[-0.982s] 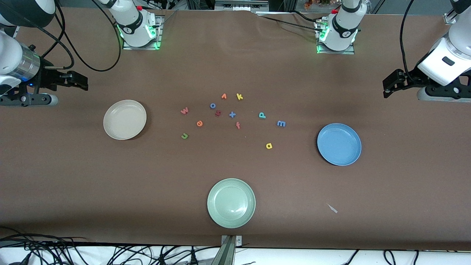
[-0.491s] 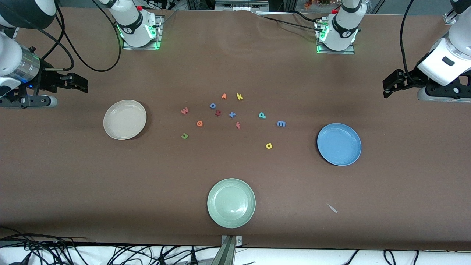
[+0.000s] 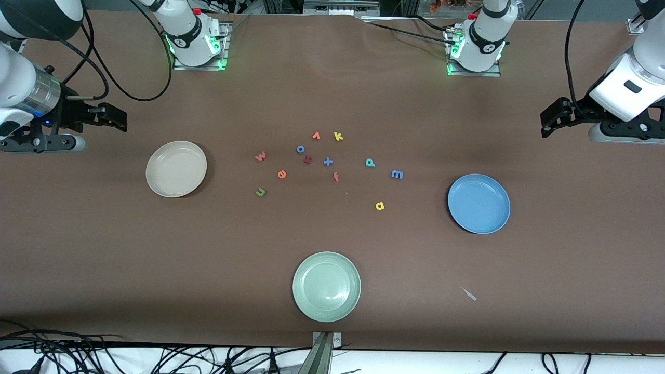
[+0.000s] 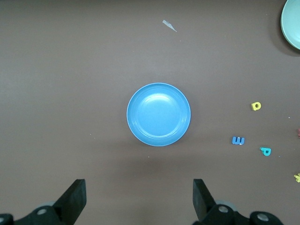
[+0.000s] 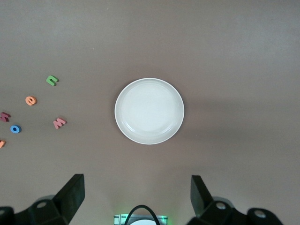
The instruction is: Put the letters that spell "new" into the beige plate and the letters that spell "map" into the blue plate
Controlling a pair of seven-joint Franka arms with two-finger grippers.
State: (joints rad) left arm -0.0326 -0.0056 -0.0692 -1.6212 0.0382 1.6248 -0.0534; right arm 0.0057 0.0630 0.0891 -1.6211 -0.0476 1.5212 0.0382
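Observation:
The beige plate (image 3: 176, 169) (image 5: 149, 110) lies empty toward the right arm's end. The blue plate (image 3: 478, 203) (image 4: 159, 114) lies empty toward the left arm's end. Between them on the table lie the pinkish-red w (image 3: 260, 156), orange e (image 3: 281, 174) and green n (image 3: 261, 192), then the teal p (image 3: 370, 162), blue m (image 3: 397, 174) and yellow a (image 3: 380, 206). My right gripper (image 3: 111, 117) (image 5: 138, 197) hangs open over bare table beside the beige plate. My left gripper (image 3: 550, 122) (image 4: 139, 199) hangs open over bare table beside the blue plate. Neither holds anything.
A pale green plate (image 3: 326, 286) sits near the front edge. Other letters lie among the task ones: yellow k (image 3: 338, 136), orange v (image 3: 316, 136), blue o (image 3: 300, 149), a dark red one (image 3: 307, 160), blue x (image 3: 328, 162), red f (image 3: 336, 177). A small grey scrap (image 3: 469, 294) lies nearer the camera than the blue plate.
My right gripper has shifted slightly toward the middle of the table. The left arm, the plates and the letters have not moved.

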